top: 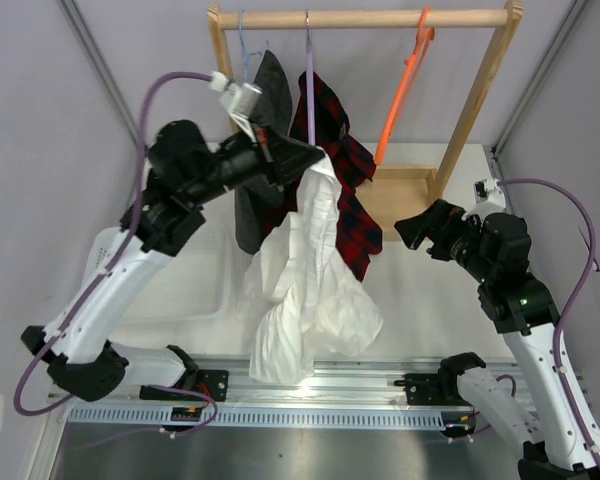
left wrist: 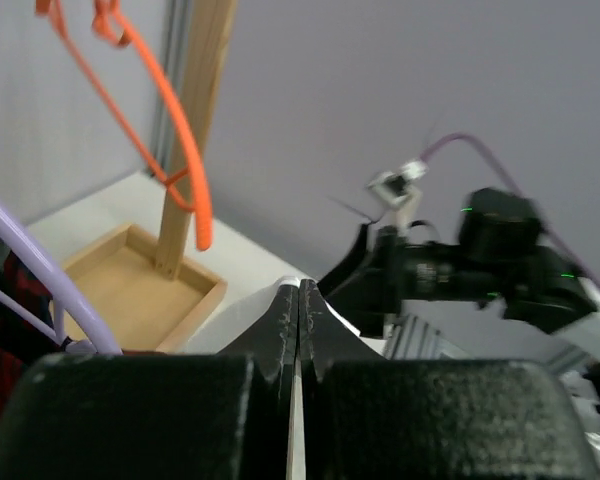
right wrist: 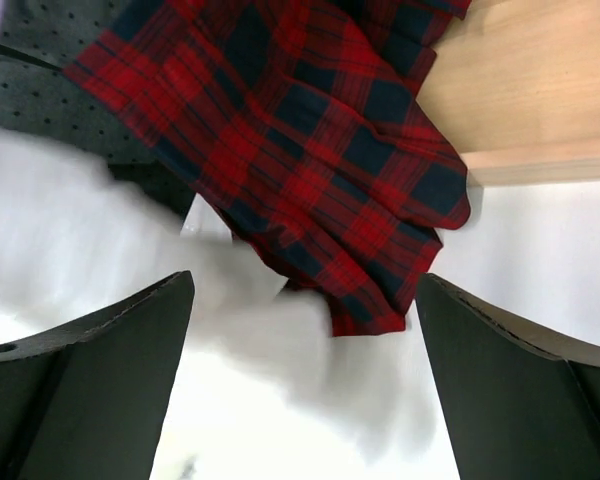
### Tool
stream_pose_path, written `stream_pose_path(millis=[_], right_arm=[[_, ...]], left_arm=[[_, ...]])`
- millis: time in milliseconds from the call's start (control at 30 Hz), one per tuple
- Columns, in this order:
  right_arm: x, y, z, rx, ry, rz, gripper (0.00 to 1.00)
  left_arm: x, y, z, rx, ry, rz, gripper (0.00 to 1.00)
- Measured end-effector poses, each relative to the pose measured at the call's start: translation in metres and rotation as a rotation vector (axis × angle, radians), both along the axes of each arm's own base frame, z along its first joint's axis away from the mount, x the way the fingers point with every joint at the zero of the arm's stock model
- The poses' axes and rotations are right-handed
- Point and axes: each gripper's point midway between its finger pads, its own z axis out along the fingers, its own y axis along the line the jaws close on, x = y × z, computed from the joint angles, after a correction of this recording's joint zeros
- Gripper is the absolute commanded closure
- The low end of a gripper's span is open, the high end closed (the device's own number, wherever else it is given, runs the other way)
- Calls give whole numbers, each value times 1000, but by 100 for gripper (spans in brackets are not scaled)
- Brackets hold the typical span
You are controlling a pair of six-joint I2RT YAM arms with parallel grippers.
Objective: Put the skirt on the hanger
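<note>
One pinch in the clenched jaws of the left gripper (top: 302, 157) held the thin white ruffled skirt (top: 310, 270) hanging below them, so it could slip or snag the red-black plaid shirt (top: 345, 170) just beside them before reaching the purple plastic hanger (top: 400, 100), while the right gripper (top: 412, 230) stood spread wide and empty.

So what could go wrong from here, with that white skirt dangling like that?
1. The left gripper pinches only one edge of the skirt; the loose rest might slip free.
2. The skirt drapes against the plaid shirt, so the open right gripper could catch shirt cloth instead.
3. The orange hanger hangs tilted on the rail and may get knocked off.
</note>
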Motion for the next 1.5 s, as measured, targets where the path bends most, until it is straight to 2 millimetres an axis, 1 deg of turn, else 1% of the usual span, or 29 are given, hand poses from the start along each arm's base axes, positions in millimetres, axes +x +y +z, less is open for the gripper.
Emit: stream_pose_path(millis=[33,67,167,233,300,333,367,400,433,467,500,567,600,633,700,733,800,833,867,933,1000,1067,1133,1200,1233,1333,1400,1433,1500], right_arm=[[-1,0,2,0,-4,-1,1],[-1,-1,4,-2,-8,-3,0],[-4,-3,7,-7,-12,-9,1],[-6,-5,6,-11,-11,-13,1],[-9,-7,4,-16,-1,-19,1],[-11,-7,2,-18,3,-20,1],[-13,-8,0,-19,7,-22,0],[-15,-9,-2,-21,11,-21,0],[-17,-9,-4,-23,15,-23,1],[-18,-10,-8,-25,21,-23,1],[-20,-10,-14,-28,32,-24,1],[-24,-11,-23,-32,46,-21,1],[-25,-10,-27,-34,55,-18,2],[-27,-10,-32,-36,65,-15,4],[-29,-7,-42,-41,87,-1,9],[-31,-5,-46,-42,95,8,14],[-34,0,-53,-49,109,27,18],[-37,4,-56,-56,113,41,23],[-39,8,-60,-64,118,57,33],[-45,18,-67,-81,126,99,41],[-52,30,-78,-98,141,139,41],[-60,41,-92,-135,161,176,43],[-66,52,-108,-174,183,202,44],[-74,62,-126,-216,207,228,44],[-78,66,-135,-238,222,236,45],[-81,69,-156,-295,256,221,48],[-82,69,-164,-312,266,212,50],[-81,70,-166,-315,267,206,50],[-81,71,-169,-318,268,197,50]], left_arm=[[6,-7,-10,19,16,9,100],[13,-18,-26,49,37,26,100],[15,-45,-58,118,72,31,100],[15,-63,-75,152,81,39,100],[18,-80,-98,189,99,58,100],[19,-88,-114,212,114,69,100],[20,-92,-128,232,126,79,91],[22,-95,-147,263,144,90,81],[22,-98,-167,300,162,98,74],[23,-100,-185,334,179,105,57],[24,-102,-204,371,195,112,49],[25,-103,-226,420,214,124,41],[25,-102,-233,438,218,132,38],[24,-101,-238,452,221,143,35],[24,-94,-240,460,219,172,34],[24,-87,-240,459,217,194,34],[21,-70,-239,465,216,236,38],[19,-59,-236,460,214,260,39],[16,-48,-232,451,210,283,43],[8,-25,-224,418,208,321,50],[1,-9,-223,402,210,348,56],[-5,9,-230,402,227,382,63],[-9,22,-246,422,250,409,67],[-12,30,-271,465,286,430,71],[-13,34,-288,498,308,441,73],[-15,43,-336,615,374,470,75],[-14,45,-356,671,402,490,77],[-13,46,-365,698,415,504,77],[-10,48,-381,744,435,530,69]])
